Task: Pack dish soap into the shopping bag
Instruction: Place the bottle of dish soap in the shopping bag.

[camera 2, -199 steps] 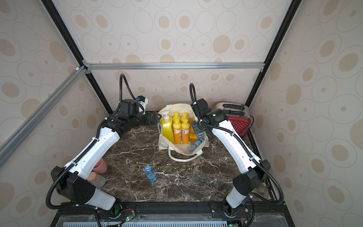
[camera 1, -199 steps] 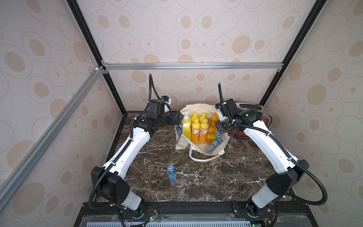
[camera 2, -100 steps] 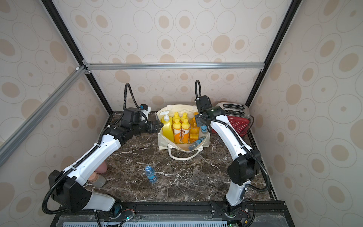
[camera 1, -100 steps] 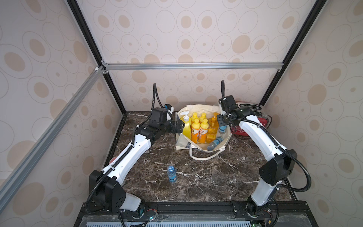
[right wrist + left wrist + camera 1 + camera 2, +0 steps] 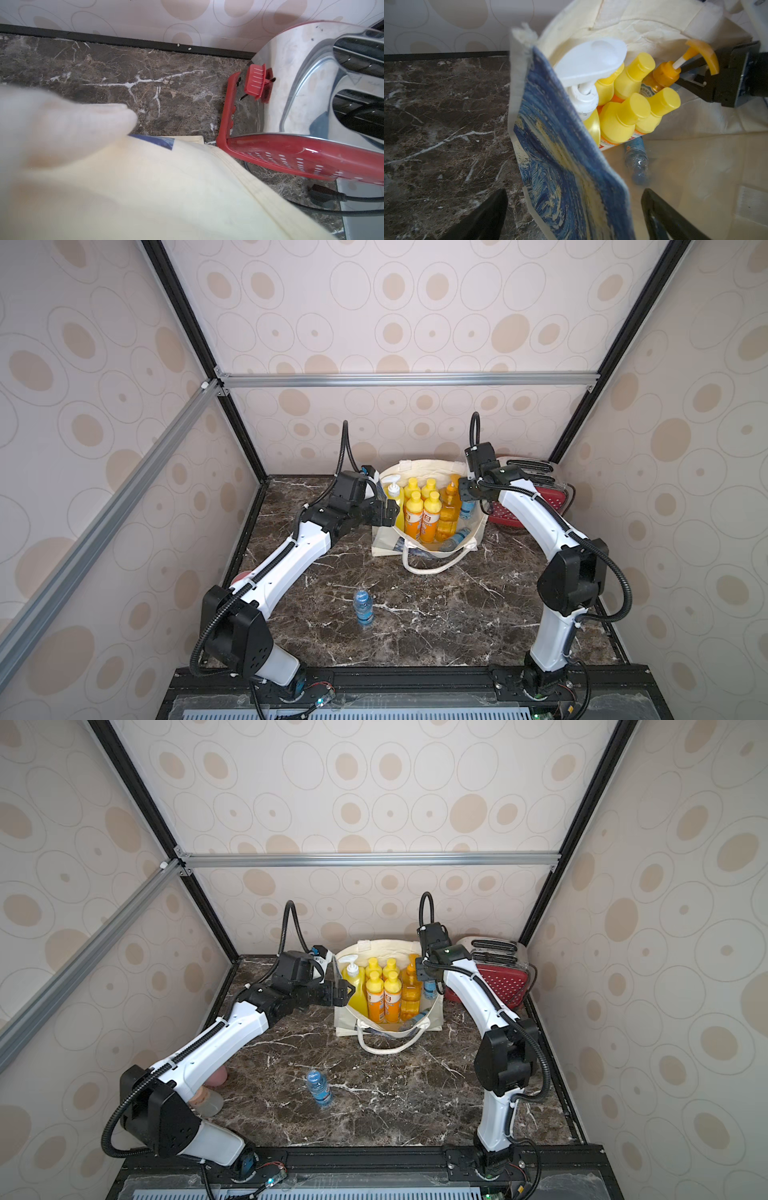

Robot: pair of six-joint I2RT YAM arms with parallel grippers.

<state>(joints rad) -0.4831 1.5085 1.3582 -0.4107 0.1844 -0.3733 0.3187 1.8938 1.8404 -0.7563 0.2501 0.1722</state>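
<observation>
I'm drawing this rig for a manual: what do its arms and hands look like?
The left arm and right arm match: white link shells, black joints and bases, black ribbed cable hoses looping outside. The left hand and right hand are black, with two tapered fingers each.

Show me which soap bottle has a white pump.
The big yellow bottle in the shopping bag, nearest the left gripper; others have yellow caps or an orange pump.

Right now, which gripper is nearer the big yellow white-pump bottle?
Left. The left gripper straddles the bag wall beside the white-pump bottle; the right gripper sits across the bag, by the orange-pump bottle.
</observation>
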